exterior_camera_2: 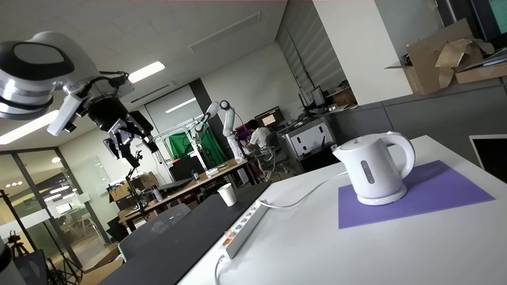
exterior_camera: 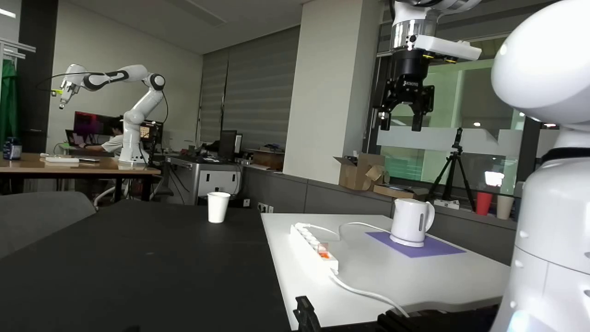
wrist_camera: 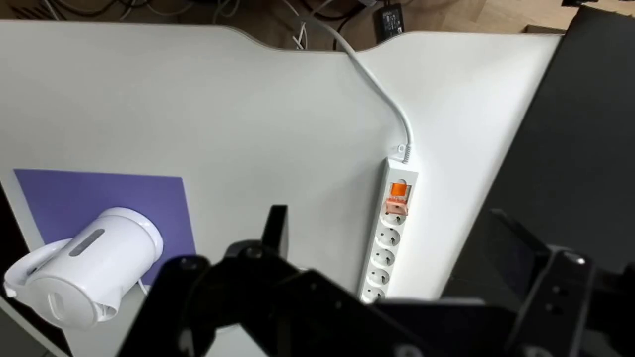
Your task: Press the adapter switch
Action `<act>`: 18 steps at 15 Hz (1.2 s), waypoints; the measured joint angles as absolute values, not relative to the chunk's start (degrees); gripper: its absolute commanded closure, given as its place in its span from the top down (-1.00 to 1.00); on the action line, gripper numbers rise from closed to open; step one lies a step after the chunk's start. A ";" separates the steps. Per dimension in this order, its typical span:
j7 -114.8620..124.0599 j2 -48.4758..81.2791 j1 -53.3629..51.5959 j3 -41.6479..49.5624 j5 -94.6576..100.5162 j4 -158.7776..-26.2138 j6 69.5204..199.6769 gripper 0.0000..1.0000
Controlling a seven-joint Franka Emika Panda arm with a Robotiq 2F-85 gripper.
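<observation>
The adapter, a long white power strip (wrist_camera: 386, 248), lies flat on the white table; it also shows in both exterior views (exterior_camera: 306, 244) (exterior_camera_2: 247, 230). Its switch, an orange rocker (wrist_camera: 398, 190), is at the cable end and also shows in both exterior views (exterior_camera: 324, 254) (exterior_camera_2: 228, 240). A clear reddish cover (wrist_camera: 397, 206) stands flipped open beside the switch, over the nearest socket. My gripper (wrist_camera: 392, 220) is open and empty; in both exterior views (exterior_camera: 402, 123) (exterior_camera_2: 144, 153) it hangs high above the table, touching nothing. The strip's far end is hidden behind the gripper in the wrist view.
A white kettle (exterior_camera: 409, 221) stands on a purple mat (exterior_camera_2: 439, 194) on the white table (wrist_camera: 278, 124). A white cup (exterior_camera: 217, 207) stands on the adjoining black table (exterior_camera: 152, 267). The strip's white cable (wrist_camera: 382, 94) runs over the table edge.
</observation>
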State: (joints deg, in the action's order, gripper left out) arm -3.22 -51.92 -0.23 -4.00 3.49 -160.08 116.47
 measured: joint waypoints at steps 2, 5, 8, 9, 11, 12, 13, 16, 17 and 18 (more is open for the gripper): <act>-3.70 -51.11 -0.23 -3.79 3.74 -160.08 118.53 1.00; -3.75 -46.80 0.27 -3.12 5.82 -160.04 126.69 1.00; -3.67 -38.88 2.04 -2.94 8.36 -159.56 137.79 1.00; -3.54 -35.60 2.86 -3.02 9.32 -159.08 141.39 0.84; -3.06 -28.32 4.77 -3.56 11.38 -157.40 148.07 0.32; -2.39 -24.79 5.73 -4.06 12.53 -156.21 150.72 0.18; -1.25 -21.10 6.78 -4.75 13.84 -154.67 152.99 0.05; 4.61 -10.77 9.45 -6.80 19.42 -148.69 155.98 -0.39; 7.00 -7.59 9.76 -7.05 21.56 -146.40 155.99 -0.51; 8.97 -4.81 9.69 -7.02 23.11 -144.29 155.78 -0.64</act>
